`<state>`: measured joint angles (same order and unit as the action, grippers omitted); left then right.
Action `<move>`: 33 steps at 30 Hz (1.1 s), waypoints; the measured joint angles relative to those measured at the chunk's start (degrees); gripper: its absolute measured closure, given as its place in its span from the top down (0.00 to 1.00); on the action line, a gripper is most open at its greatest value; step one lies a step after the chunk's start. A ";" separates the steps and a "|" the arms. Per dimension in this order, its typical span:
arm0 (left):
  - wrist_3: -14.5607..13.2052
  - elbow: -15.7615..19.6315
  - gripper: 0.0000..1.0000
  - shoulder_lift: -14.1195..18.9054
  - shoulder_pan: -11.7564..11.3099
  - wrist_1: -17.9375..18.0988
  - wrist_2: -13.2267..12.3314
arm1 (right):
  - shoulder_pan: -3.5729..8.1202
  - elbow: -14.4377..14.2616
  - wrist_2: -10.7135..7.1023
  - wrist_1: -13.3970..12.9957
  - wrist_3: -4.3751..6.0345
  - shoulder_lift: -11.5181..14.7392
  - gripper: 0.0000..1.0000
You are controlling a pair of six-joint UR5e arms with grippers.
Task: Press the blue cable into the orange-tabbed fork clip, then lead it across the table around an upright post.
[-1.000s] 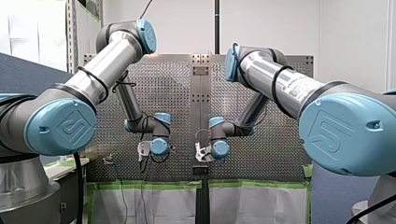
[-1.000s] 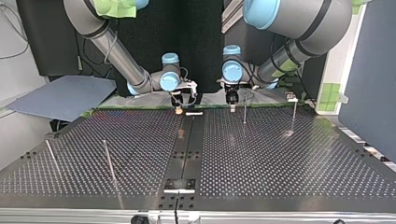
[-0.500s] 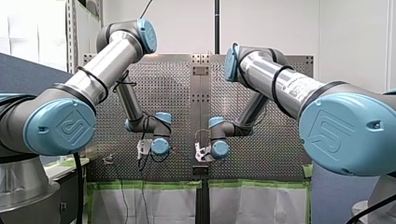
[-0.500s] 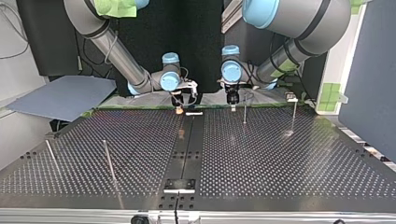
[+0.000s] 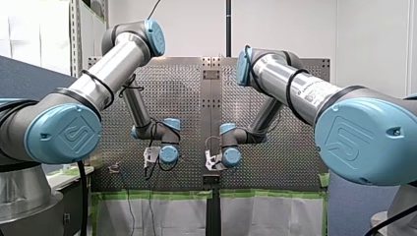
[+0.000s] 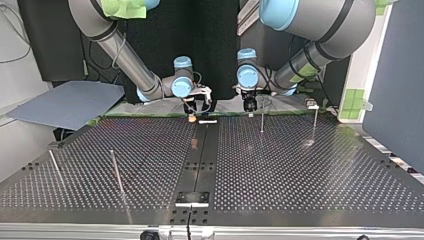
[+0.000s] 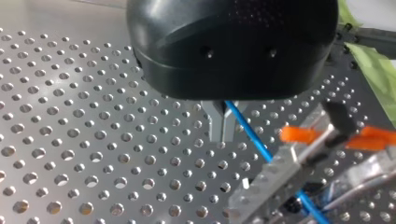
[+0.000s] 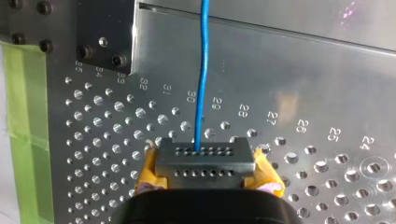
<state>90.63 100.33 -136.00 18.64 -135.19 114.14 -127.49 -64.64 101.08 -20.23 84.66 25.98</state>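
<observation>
1. Blue cable (image 7: 252,134) sits pinched in the closed metal fingers (image 7: 217,123) of the left gripper (image 7: 222,139), crossing the orange-tabbed fork clip (image 7: 301,135) at their four o'clock.
2. Yellow-padded right gripper (image 8: 205,158) clamps it too.
3. I'd keep it taut and press squarely into the clip; an upright post (image 6: 261,120) stands at the table's (image 6: 300,180) one o'clock, top view.

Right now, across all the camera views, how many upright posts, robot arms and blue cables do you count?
upright posts: 4
robot arms: 2
blue cable: 1
total: 7
</observation>
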 joint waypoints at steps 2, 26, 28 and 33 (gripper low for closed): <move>0.00 0.00 0.00 0.00 0.01 -0.08 -0.01 | 0.00 -0.01 -0.02 0.03 -0.04 0.00 0.00; 3.00 -0.86 0.00 9.24 3.00 -11.84 0.16 | -1.51 -0.02 1.00 5.10 0.21 10.25 0.00; 3.53 -0.86 0.00 10.47 3.33 -12.86 0.22 | -1.61 -0.02 1.13 5.86 0.32 11.17 0.00; 3.90 -0.86 0.00 13.18 4.05 -14.70 1.25 | -1.83 -0.02 1.29 7.43 0.54 13.81 0.00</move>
<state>94.53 99.47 -122.81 22.69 -149.89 115.39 -129.31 -64.66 102.38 -12.80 85.20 39.79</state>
